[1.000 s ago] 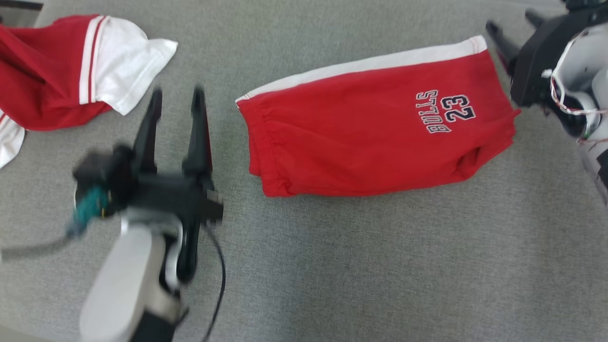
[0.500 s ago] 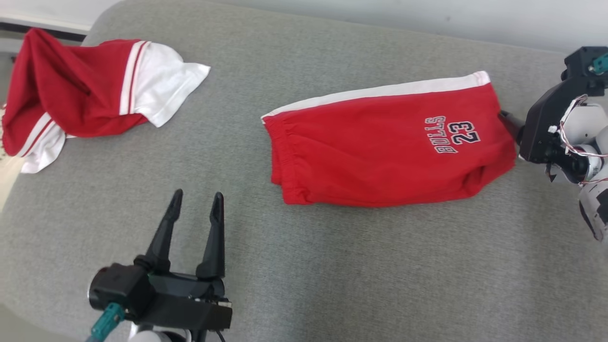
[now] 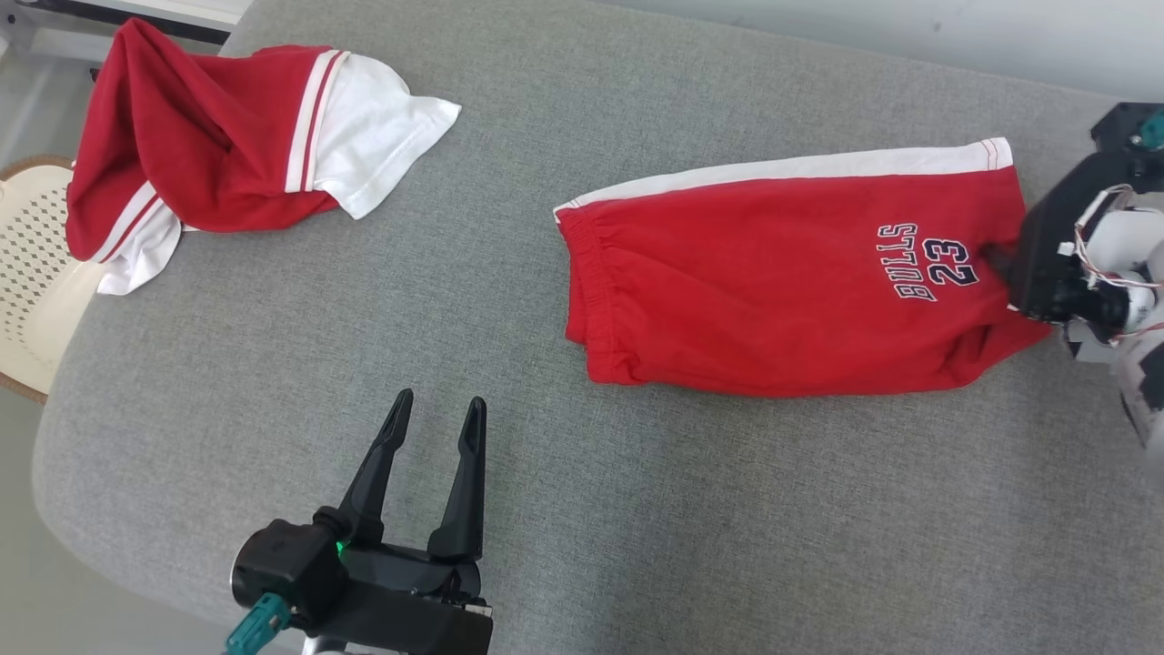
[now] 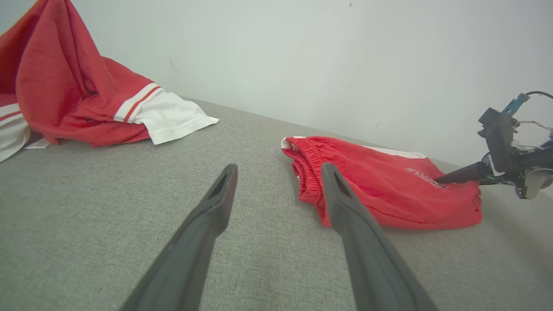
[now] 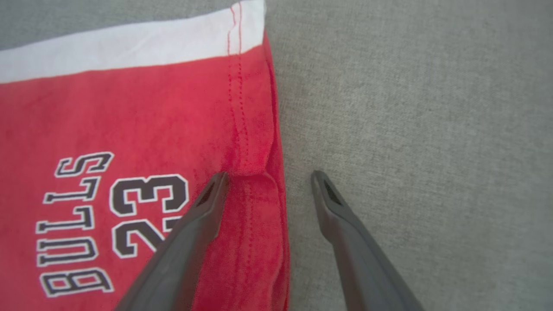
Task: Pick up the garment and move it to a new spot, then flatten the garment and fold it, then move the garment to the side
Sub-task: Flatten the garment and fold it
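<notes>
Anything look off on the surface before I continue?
The red-and-white garment is bunched at the far left corner of the grey surface, partly hanging over the edge. The red shorts lie folded, but the hem bulges unevenly beside the open right gripper.

soft matt cloth shorts (image 3: pixel 782 282) lie on a coarse woven grey fabric surface (image 3: pixel 637 509).

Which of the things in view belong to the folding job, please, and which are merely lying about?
In the job: red Bulls shorts; right claw, open astride their hem; left claw, open.
Lying about: crumpled red-and-white shirt; cream lattice chair.
</notes>
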You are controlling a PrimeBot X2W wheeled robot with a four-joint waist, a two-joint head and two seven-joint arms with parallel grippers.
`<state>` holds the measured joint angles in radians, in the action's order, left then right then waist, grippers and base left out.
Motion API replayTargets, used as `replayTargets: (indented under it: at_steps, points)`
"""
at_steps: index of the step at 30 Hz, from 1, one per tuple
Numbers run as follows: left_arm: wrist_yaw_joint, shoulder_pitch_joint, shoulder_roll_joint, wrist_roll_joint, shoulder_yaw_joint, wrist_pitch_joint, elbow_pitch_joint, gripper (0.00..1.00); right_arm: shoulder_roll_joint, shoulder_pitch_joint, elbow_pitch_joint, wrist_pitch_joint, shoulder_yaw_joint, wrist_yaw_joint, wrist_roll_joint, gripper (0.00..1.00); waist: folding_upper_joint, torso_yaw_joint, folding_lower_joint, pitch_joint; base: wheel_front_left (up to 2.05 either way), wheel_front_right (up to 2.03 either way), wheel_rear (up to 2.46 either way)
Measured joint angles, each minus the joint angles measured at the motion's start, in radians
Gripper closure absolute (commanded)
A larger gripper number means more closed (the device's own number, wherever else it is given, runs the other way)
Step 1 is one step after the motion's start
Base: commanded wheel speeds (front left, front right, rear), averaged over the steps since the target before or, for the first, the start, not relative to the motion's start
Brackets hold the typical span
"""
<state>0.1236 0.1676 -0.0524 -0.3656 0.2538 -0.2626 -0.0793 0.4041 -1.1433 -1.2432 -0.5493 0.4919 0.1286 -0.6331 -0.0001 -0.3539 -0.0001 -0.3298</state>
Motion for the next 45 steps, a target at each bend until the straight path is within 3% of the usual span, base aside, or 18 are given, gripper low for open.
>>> replayTargets:
  at_steps: [7, 8, 9, 10, 11, 12, 23, 24, 25, 37, 45]
  points:
    - [0.001, -0.004, 0.001, -0.013, -0.004, 0.000, 0.000, 0.00, -0.040, 0.001, -0.004, -0.033, 0.017, -0.001, 0.027, 0.00, -0.0001, 0.008, 0.0000, 0.006, 0.00, 0.00, 0.00]
    - [0.001, -0.004, 0.001, -0.014, -0.003, 0.000, 0.000, 0.00, -0.040, 0.000, -0.005, -0.033, 0.018, -0.001, 0.033, 0.10, -0.0001, 0.009, -0.0001, 0.006, 0.00, 0.00, 0.00]
    - [0.001, -0.004, 0.001, -0.015, -0.002, 0.000, 0.000, 0.00, -0.038, -0.001, -0.006, -0.032, 0.020, -0.001, 0.041, 0.42, -0.0001, 0.010, 0.0000, 0.004, 0.00, 0.00, 0.00]
    - [0.001, -0.004, 0.001, -0.016, 0.001, 0.000, -0.001, 0.00, -0.037, -0.002, -0.008, -0.028, 0.019, 0.000, 0.050, 0.53, -0.0001, 0.011, -0.0001, 0.003, 0.00, 0.00, 0.00]
    - [0.001, -0.004, 0.001, -0.018, 0.003, 0.000, -0.002, 0.00, -0.034, -0.003, -0.011, -0.021, 0.018, 0.001, 0.058, 0.71, -0.0001, 0.011, 0.0000, 0.002, 0.00, 0.00, 0.00]
    - [0.001, -0.004, 0.001, -0.019, 0.005, 0.000, -0.004, 0.00, -0.030, -0.004, -0.014, -0.011, 0.016, 0.003, 0.067, 1.00, -0.0001, 0.011, -0.0001, 0.002, 0.00, 0.00, 0.00]
    - [0.001, -0.002, 0.001, -0.025, -0.009, 0.000, -0.009, 0.00, -0.023, -0.007, -0.033, 0.071, -0.066, 0.005, 0.134, 1.00, 0.0001, 0.032, 0.0002, -0.001, 0.00, 0.00, 0.00]
    - [0.001, -0.001, 0.001, -0.025, -0.009, 0.000, -0.009, 0.00, -0.028, -0.005, -0.035, 0.084, -0.077, 0.005, 0.135, 0.11, 0.0002, 0.034, 0.0001, -0.002, 0.00, 0.00, 0.00]
    - [0.001, -0.001, 0.001, -0.025, -0.009, 0.000, -0.009, 0.00, -0.028, -0.005, -0.035, 0.084, -0.077, 0.005, 0.135, 0.00, 0.0002, 0.034, 0.0001, -0.002, 0.00, 0.00, 0.00]
    - [0.001, 0.008, 0.001, -0.025, -0.004, 0.000, -0.010, 0.00, -0.042, -0.005, -0.042, 0.248, -0.145, 0.003, 0.206, 0.00, 0.0002, 0.041, 0.0003, -0.018, 0.00, 0.00, 0.00]
    - [0.001, 0.004, 0.001, -0.025, -0.015, 0.000, -0.009, 0.00, -0.064, -0.005, -0.043, 0.250, -0.189, 0.004, 0.273, 0.00, 0.0002, 0.059, 0.0002, -0.016, 0.00, 0.00, 0.00]
